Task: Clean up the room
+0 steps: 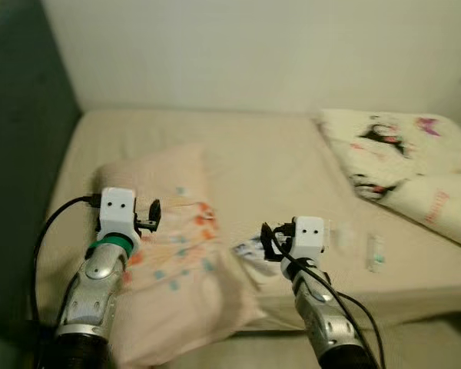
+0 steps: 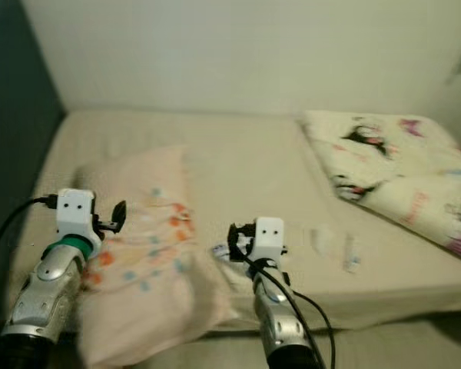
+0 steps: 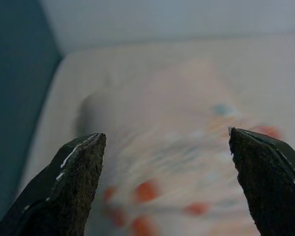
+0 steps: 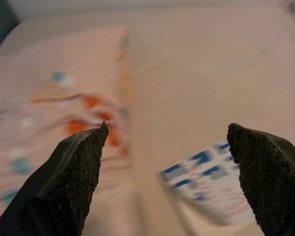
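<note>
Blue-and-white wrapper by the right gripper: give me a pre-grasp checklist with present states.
1. Right gripper open: ok, fingers spread wide in the right wrist view.
2. Blue-and-white wrapper between the fingers: not ok, it lies off toward one finger.
3. Wrapper free of the pillow: cannot tell, its edge lies close to the pillow and the picture is blurred.
4. Left gripper out of the way: ok, open and over the pillow, apart from the wrapper.
5. Sharp view: not ok, motion blur.
6. Small items farther right on the bed: cannot tell what they are.
</note>
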Controlling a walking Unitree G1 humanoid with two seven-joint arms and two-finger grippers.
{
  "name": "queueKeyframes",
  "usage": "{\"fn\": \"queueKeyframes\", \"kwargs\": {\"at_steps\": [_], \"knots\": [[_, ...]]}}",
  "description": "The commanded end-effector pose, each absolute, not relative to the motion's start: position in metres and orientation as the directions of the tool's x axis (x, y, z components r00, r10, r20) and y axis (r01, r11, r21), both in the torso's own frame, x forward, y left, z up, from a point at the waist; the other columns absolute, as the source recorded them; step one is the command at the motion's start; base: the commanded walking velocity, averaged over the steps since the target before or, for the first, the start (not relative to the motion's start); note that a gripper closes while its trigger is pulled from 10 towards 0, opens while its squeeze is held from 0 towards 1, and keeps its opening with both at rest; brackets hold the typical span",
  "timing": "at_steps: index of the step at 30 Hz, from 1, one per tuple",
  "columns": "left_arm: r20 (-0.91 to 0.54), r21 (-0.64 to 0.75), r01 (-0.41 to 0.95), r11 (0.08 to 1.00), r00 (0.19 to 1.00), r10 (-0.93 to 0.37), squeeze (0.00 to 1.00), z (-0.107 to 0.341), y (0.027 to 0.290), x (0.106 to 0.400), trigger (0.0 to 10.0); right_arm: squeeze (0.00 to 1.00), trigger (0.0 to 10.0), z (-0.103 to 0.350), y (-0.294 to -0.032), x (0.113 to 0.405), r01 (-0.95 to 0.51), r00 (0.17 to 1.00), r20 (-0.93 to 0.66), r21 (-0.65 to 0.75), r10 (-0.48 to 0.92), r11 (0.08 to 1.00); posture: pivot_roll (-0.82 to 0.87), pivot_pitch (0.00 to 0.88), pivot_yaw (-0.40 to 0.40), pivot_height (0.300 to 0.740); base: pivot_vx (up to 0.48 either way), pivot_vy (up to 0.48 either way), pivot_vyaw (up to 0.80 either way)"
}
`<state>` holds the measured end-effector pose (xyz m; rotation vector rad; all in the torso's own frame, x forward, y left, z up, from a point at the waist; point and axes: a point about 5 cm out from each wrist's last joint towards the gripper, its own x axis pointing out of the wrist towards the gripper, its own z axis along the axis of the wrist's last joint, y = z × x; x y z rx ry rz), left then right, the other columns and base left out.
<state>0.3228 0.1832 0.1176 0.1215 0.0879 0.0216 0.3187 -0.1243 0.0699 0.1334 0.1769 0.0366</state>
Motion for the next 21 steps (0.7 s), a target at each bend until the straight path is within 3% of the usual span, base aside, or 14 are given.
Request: {"fn": "queueKeyframes", "kwargs": {"at_steps": [1,19,21], "knots": [[-0.127,0.123,0.022,0.992,0.992,-0.006,0.00,0.107,0.176,0.320,10.0,0.00,10.0,0.057,-0.135,0.314,0.021,0.972,-0.233,0.151,0.015,0.988,0.12,0.000,-0.031,0.740,0.000,0.000,0.00],[-0.136,0.152,0.098,0.983,0.988,-0.078,0.00,0.107,0.165,0.320,10.0,0.00,10.0,0.057,-0.142,0.314,0.075,0.974,-0.224,0.165,-0.037,0.983,0.12,0.000,-0.016,0.740,0.000,0.000,0.00],[-0.137,0.153,0.101,0.983,0.987,-0.080,0.00,0.107,0.163,0.321,10.0,0.00,10.0,0.057,-0.143,0.314,0.078,0.975,-0.219,0.166,-0.040,0.983,0.11,0.000,-0.015,0.740,0.000,0.000,-0.60]]}}
